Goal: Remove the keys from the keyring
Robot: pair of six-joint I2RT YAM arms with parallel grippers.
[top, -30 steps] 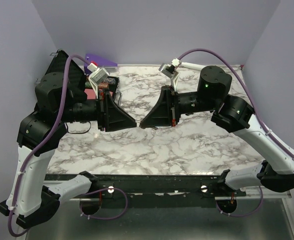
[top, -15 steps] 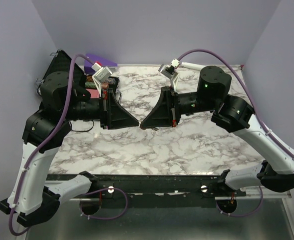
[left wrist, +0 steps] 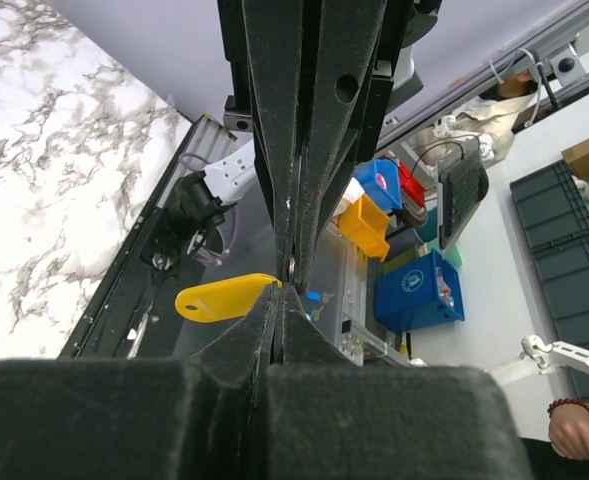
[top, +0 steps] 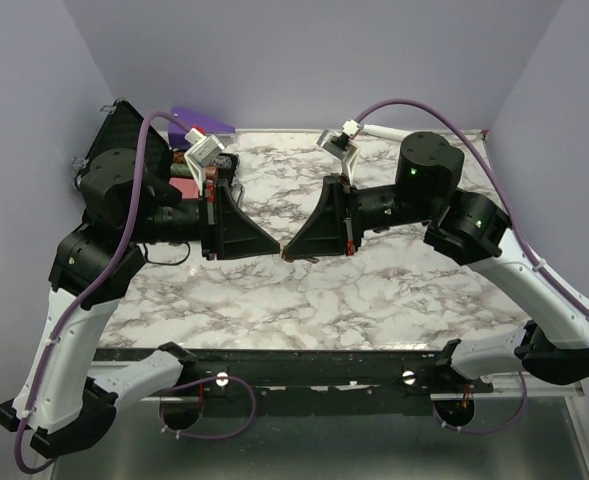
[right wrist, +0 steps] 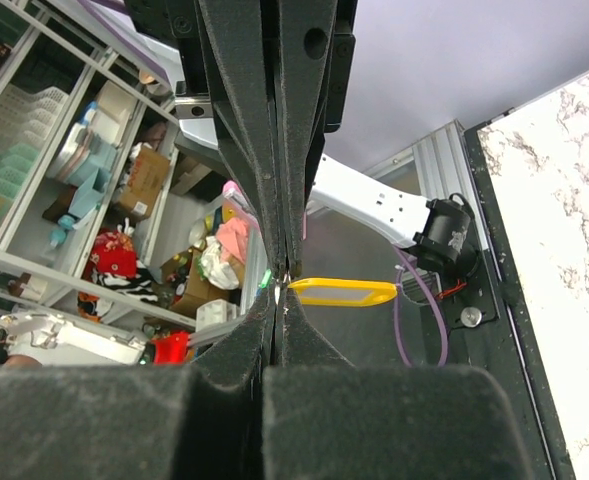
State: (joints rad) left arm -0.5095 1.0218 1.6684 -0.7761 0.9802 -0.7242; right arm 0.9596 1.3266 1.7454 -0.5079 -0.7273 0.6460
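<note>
Keys (left wrist: 219,300), showing as a small yellow flat piece, are hanging in mid-air above the middle of the marble table (top: 374,290), right where the two pincers are meeting tip to tip. Coming in from the left, the left gripper (top: 272,248) is lying roughly level and pointing rightward. Its jaws are pressing tight together on the top end of the bunch, with no gap showing in its own wrist view. The yellow piece is sticking out sideways from that pinch, its long axis running crosswise to the line of both arms. Judging by where the marble is sitting in each wrist view, it is probably dangling down toward the tabletop, which would explain why the overhead view is barely catching it. From the right, the right gripper (top: 290,250) is pointing leftward along the same line and is likewise clenching shut on the same small knot. Neither arm is standing nearer; both are touching the bunch. Which pincer is gripping the keyring and which a key is too small to tell, so any separating pull would likely be running along that shared left-right axis.
</note>
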